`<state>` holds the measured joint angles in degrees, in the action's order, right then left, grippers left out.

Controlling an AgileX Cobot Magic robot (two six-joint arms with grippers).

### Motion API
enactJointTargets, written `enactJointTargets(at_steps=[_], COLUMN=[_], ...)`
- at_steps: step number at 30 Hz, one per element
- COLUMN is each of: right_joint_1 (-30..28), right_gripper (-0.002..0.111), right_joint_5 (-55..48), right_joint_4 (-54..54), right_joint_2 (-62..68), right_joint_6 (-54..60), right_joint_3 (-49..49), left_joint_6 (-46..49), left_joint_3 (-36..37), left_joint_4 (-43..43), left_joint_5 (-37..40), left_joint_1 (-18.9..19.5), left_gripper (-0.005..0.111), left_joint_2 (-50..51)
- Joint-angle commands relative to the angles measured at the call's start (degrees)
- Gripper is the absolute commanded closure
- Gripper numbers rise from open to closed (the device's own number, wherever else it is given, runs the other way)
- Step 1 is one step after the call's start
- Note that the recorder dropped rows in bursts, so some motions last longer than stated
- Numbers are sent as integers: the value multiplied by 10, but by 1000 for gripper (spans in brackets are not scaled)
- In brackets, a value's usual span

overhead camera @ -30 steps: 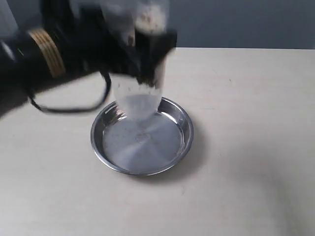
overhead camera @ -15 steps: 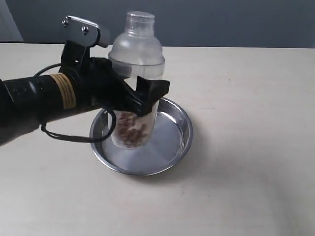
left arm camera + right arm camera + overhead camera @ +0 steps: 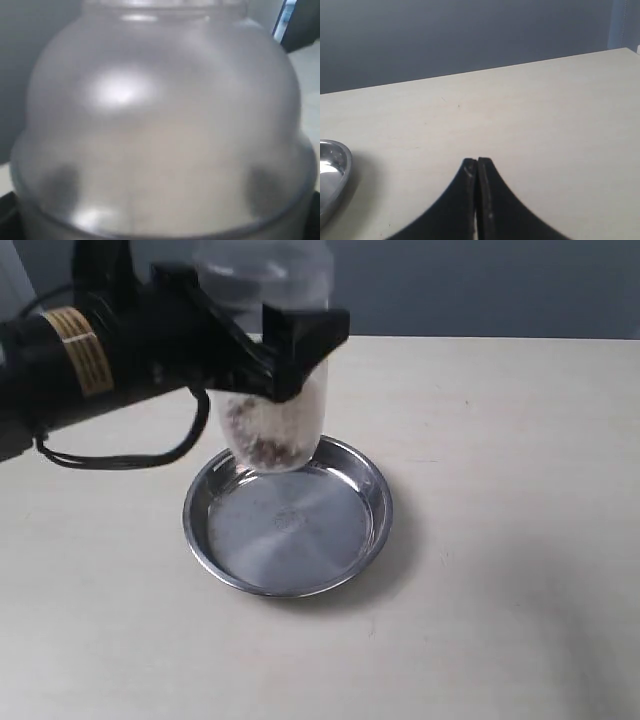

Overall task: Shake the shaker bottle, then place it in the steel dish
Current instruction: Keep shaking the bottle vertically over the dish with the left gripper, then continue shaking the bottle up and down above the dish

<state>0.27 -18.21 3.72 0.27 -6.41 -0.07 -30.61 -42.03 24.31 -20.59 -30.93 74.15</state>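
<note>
Beige table — shaker bottle clear, brown beans at bottom.

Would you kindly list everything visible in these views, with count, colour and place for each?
shaker bottle: one, clear with brown beans inside, held roughly upright in the air over the dish's far rim.
steel dish: one, shiny silver, on the table below the bottle.
table: one, pale beige, under everything.
wall: one, grey-blue, behind the table.
cable: one, black, looping left of the dish.
left end effector: one, black, clamped around the bottle.
right end effector: one, black, jaws shut, over bare table, apart from the dish.
</note>
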Motion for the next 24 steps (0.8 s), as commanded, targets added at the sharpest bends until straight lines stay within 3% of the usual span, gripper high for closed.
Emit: enactJointTargets(at_steps=[1, 7, 10, 13, 17, 19, 22, 24], right_joint_1=[-3, -3, -3, -3, -3, -3, -3, -3], right_gripper=[109, 109, 109, 109, 109, 109, 109, 109], right_joint_5=[7, 7, 7, 7, 7, 7, 7, 7], right_joint_4=[-2, -2, -2, -2, -2, -2, -2, -2], right_joint_2=[-3, -3, -3, -3, -3, -3, -3, -3], right_joint_6=[2, 2, 2, 2, 2, 2, 2, 2], right_joint_3=[1, 1, 1, 1, 1, 1, 1, 1], left_joint_6=[7, 12, 6, 2, 2, 5, -14, -19], left_joint_3=[63, -28, 2, 40, -13, -26, 27, 53], left_joint_4=[-23, 0, -9, -46, -13, -6, -7, -7], left_joint_5=[41, -27, 17, 14, -45, -28, 31, 21], left_joint_1=[4, 6, -3, -3, -3, -3, -15, -16], left_gripper=[106, 106, 106, 106, 106, 106, 106, 106], left_joint_2=[88, -29, 8, 81, 0, -16, 44, 94])
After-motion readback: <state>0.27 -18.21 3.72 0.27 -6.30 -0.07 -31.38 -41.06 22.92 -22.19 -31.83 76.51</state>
